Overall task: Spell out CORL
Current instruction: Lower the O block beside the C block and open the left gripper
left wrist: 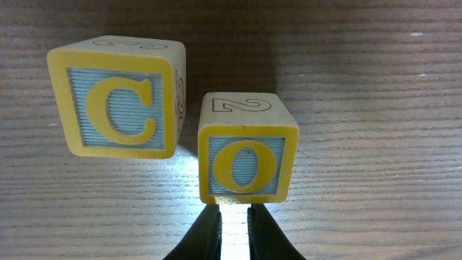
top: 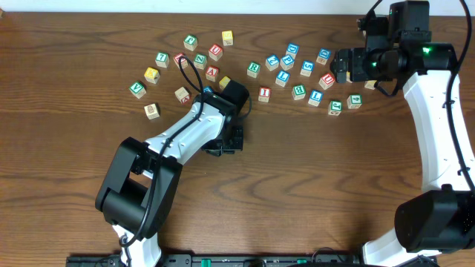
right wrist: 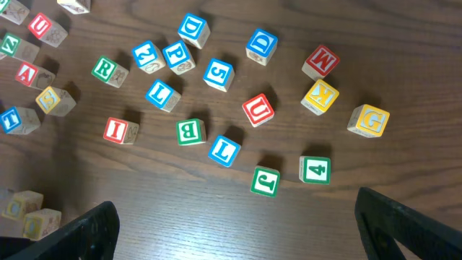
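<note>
Gripper, left (left wrist: pixel 232 225): fingers drawn almost together with a thin slit between them; holds nothing.
O cube (left wrist: pixel 247 149): yellow-faced, straight ahead and just beyond the left fingertips, standing on the table (left wrist: pixel 375 108). Whether the tips touch its near edge, cannot tell.
C cube (left wrist: pixel 117 97): yellow-faced, ahead and to the left of the same fingertips. Close beside the O with a narrow gap, set a little farther off and turned slightly, so the two faces are not quite flush.
Done so far: C then O read left to right from the left wrist view; first two letters look placed.
Gripper, right (right wrist: pixel 238 224): jaws spread wide and empty, poised over the loose scatter, well apart from the C and O pair.
Blue L cube (right wrist: pixel 224 149): blue-faced, just ahead of the open right jaws and nearest of its kind; a second blue L lies farther ahead and to the left. Which one serves the word, cannot tell.
Green R cube (right wrist: pixel 108 70): green-faced, far ahead and well to the left of the right jaws, at the fringe of the scatter.
Left to do: R and L not yet beside the O. Judged about half finished.
Note: the C may want squaring up before the row is extended.
</note>
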Robot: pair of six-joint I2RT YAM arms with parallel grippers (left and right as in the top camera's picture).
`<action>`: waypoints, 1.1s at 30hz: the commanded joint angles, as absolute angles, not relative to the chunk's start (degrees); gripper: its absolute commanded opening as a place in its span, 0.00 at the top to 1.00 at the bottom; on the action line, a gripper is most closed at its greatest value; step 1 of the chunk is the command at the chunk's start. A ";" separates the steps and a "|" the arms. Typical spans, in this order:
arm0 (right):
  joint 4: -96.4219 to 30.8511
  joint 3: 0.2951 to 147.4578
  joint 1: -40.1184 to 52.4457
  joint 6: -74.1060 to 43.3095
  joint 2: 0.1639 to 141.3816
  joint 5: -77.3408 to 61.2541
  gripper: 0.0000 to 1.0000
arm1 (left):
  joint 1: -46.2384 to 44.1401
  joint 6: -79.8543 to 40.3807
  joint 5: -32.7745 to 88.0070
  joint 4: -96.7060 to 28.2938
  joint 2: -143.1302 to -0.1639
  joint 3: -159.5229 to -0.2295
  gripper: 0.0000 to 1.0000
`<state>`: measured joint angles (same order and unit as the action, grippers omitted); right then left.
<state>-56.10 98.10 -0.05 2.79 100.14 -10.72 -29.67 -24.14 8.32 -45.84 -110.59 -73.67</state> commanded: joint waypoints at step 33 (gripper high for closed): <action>-56.21 99.31 0.84 3.49 99.90 -11.09 0.01 | -29.52 -23.68 8.38 -42.28 -111.11 -74.52 0.87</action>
<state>-56.12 98.10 -0.05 2.81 100.14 -10.72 -29.67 -24.14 8.51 -42.15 -110.59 -73.67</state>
